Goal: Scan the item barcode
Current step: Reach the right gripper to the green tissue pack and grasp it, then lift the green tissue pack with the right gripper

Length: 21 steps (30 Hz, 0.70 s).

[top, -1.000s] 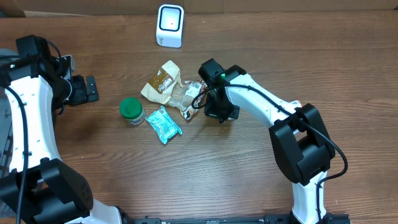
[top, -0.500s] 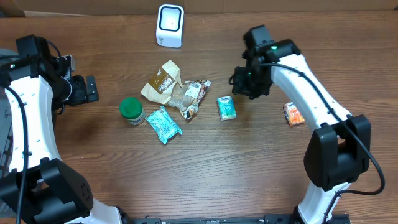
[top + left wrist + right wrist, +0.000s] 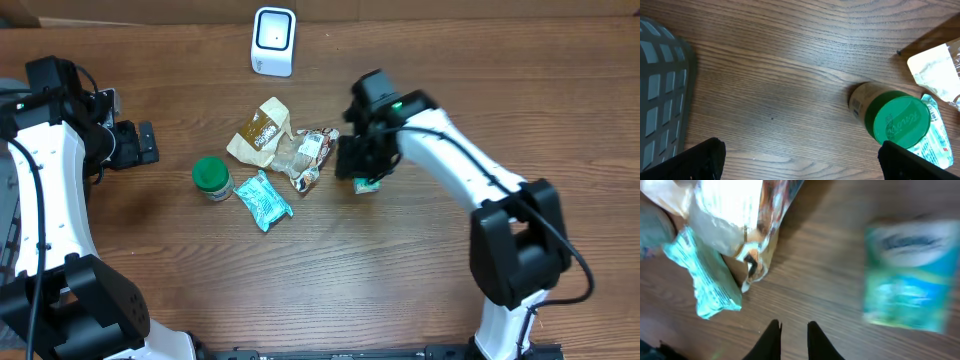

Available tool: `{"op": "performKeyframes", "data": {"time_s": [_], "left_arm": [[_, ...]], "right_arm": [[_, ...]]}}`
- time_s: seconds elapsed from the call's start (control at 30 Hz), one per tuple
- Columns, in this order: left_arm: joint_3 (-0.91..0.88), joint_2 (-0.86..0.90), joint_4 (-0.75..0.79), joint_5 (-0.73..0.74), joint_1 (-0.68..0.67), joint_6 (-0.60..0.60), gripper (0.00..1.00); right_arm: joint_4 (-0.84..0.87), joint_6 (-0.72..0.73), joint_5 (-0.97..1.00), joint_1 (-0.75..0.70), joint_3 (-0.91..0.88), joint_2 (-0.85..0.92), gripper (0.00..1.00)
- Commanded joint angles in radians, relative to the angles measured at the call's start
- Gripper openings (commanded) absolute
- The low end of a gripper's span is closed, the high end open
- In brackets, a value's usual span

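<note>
Jaws of the right gripper (image 3: 792,339) stand drawn almost together at the bottom of its wrist view, with bare wood showing through the slit and nothing held. Half a second ago this arm was raised off to the right of the small teal carton (image 3: 912,280). Now it has swung back down and left, over the carton, which lies loose on the table (image 3: 350,280) just right of the pile of snack packets (image 3: 305,155). I judge that the carton has been set apart from the pile and the arm is returning to take it properly. The scan is not yet done, since the white scanner (image 3: 273,40) stands well apart at the far edge.

The right wrist view shows the carton whole, though blurred, ahead and to the right of the fingers; overhead, the arm hides all but a sliver. The left gripper (image 3: 807,156) hangs wide open and empty near the green-lidded jar (image 3: 895,122), whose tan side its own camera shows.
</note>
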Motion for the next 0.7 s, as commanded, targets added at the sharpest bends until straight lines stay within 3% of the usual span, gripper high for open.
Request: {"op": "performKeyframes", "data": {"time_s": [0.0, 0.47, 0.67], "left_arm": [[-0.001, 0.000, 0.000, 0.007, -0.002, -0.006, 1.00], [-0.001, 0.000, 0.000, 0.007, -0.002, -0.006, 1.00], [-0.001, 0.000, 0.000, 0.007, -0.002, -0.006, 1.00]], "right_arm": [[0.008, 0.097, 0.069, 0.015, -0.040, 0.052, 0.13], [-0.035, 0.126, 0.330, -0.100, -0.040, 0.063, 0.14], [0.121, 0.124, 0.311, -0.194, -0.040, 0.063, 0.13]]}}
